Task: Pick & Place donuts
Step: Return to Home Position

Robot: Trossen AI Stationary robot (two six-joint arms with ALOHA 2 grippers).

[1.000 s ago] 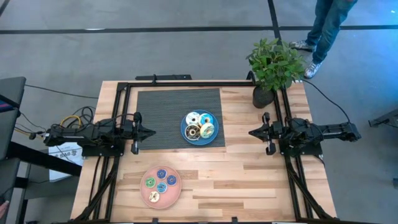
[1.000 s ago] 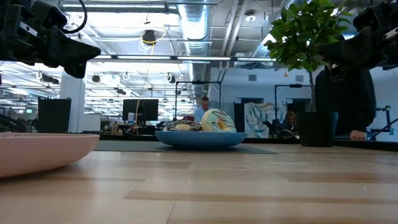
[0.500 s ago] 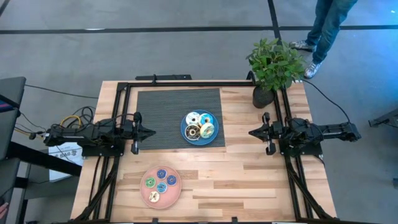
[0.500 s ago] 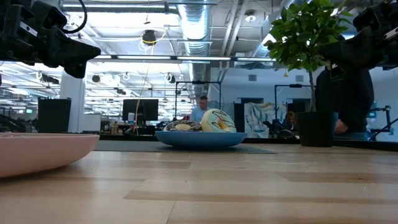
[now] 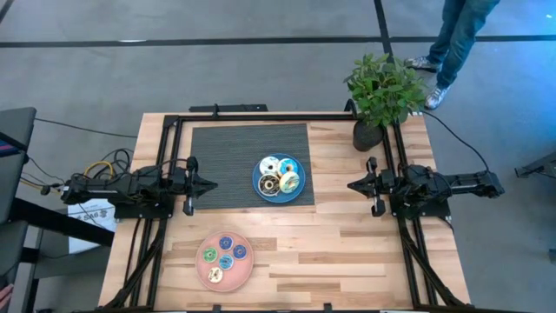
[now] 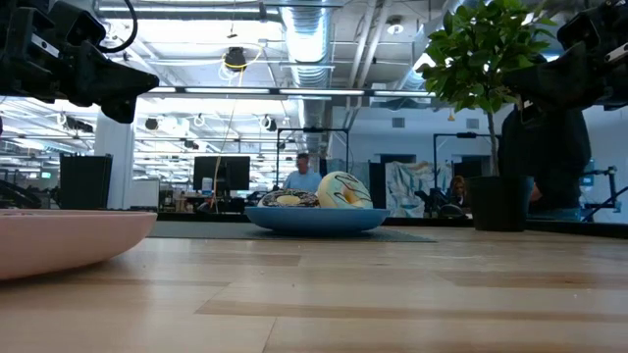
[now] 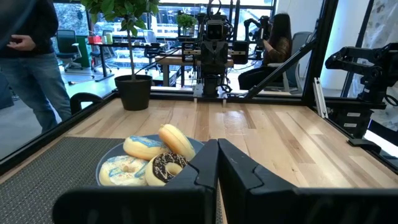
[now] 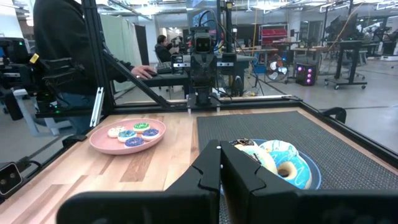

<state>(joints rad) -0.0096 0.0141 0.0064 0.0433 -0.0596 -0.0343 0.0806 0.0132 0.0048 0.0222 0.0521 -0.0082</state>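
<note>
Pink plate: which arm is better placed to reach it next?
Probably left. The pink plate sits on the left arm's side of the table, clearly nearer the left gripper than the right gripper. Both are shut and hold nothing, so nearness decides.

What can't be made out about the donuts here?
Low view: rim of the pink plate hides its small donuts.
Left wrist view: the left gripper covers part of the blue plate.
Right wrist view: the right gripper covers part of the large donuts.
</note>
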